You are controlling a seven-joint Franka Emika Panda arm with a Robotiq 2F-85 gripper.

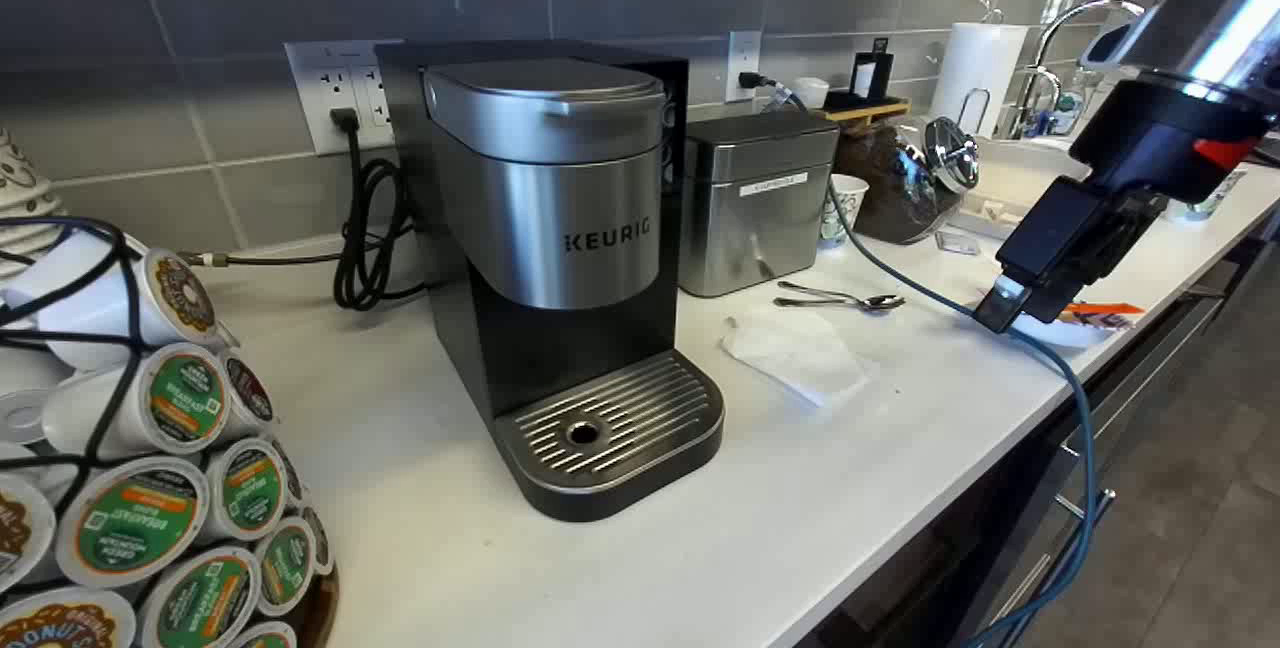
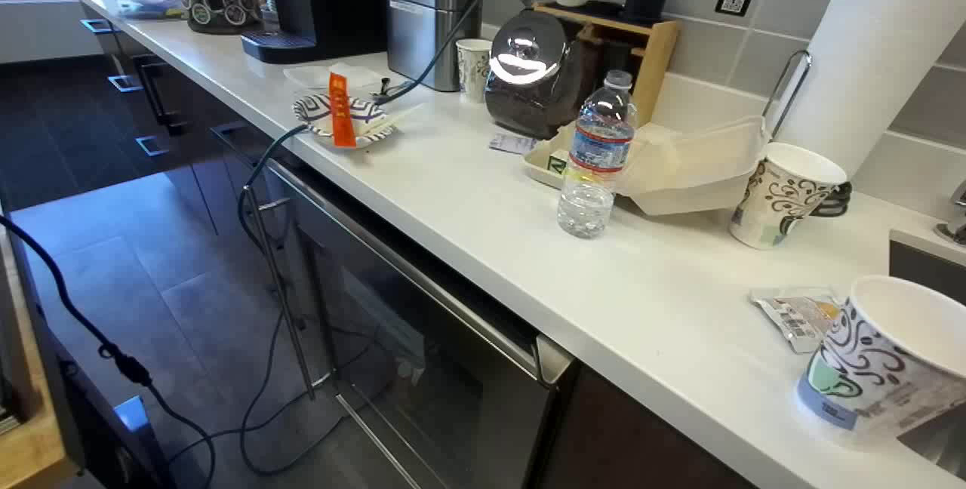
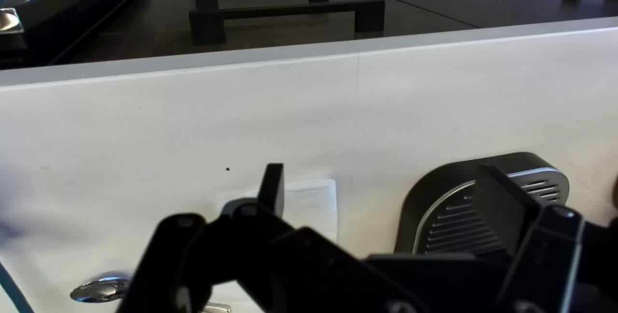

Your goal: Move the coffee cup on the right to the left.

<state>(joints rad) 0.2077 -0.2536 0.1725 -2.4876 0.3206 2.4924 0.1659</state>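
White tapered paper cups with dark and bluish printed markings stand on the counter; I cannot tell for sure which is the coffee cup meant. One cup stands beside the metal tin and also shows in an exterior view. Another cup is partly hidden behind the arm at the right. Two larger-looking cups stand near the sink. My gripper hangs above the counter, apart from the cups. In the wrist view the gripper is open with nothing between its fingers. No cup shows there.
The coffee machine stands near a napkin, spoons and the metal tin. A blue cable crosses the counter. A patterned plate, water bottle, takeout box and paper-towel roll are also there.
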